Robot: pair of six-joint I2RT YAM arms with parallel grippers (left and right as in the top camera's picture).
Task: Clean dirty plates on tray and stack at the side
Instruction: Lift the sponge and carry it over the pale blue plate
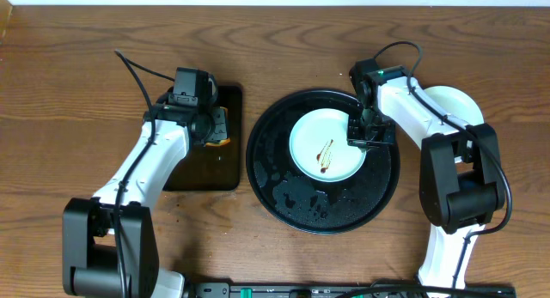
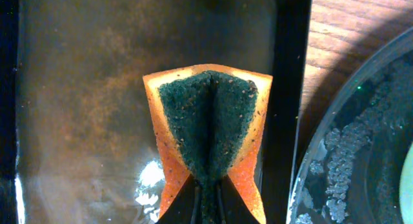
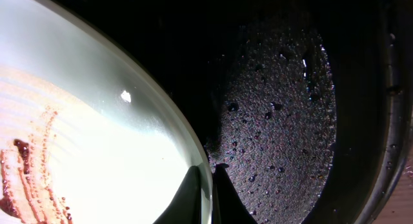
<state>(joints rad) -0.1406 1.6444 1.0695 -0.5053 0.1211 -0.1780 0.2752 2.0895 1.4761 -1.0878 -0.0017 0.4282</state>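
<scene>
Pinching: right gripper [image 3: 206,188] plate [image 3: 129,127], left gripper [image 2: 206,195] sponge [image 2: 206,114].

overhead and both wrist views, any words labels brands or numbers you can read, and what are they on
No readable text in any view.
Nothing on the plate, black tray, sponge or sponge tray.
On the dark bar at the overhead's bottom edge, any marks are too small to read.
</scene>
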